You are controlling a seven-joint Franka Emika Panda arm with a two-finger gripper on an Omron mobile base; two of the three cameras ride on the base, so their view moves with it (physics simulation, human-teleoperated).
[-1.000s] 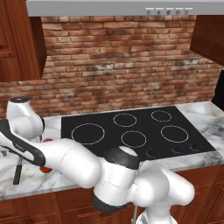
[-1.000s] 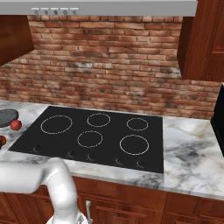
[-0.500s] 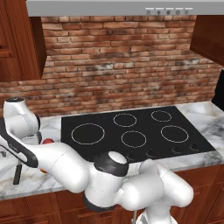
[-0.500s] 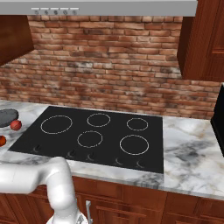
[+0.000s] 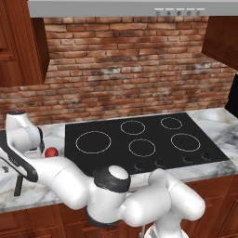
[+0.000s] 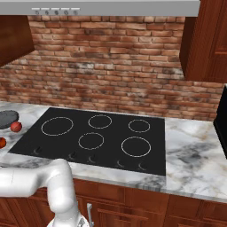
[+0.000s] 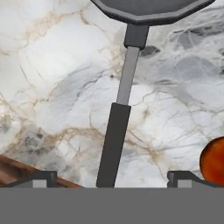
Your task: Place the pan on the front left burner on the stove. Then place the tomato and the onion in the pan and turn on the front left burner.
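On marble counter, left of stove point(image 5: 153, 135): pan point(image 7: 151, 9).
Gripper point(image 7: 111, 177) jaws wide, empty, straddling the black handle point(image 7: 113, 144) from above; tomato point(image 7: 214, 161) just beside one fingertip; burner rings bare.

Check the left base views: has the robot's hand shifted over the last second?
Yes. The hand has swung left, away from the stove's left edge, and slightly lower over the marble counter where the pan's handle lies.
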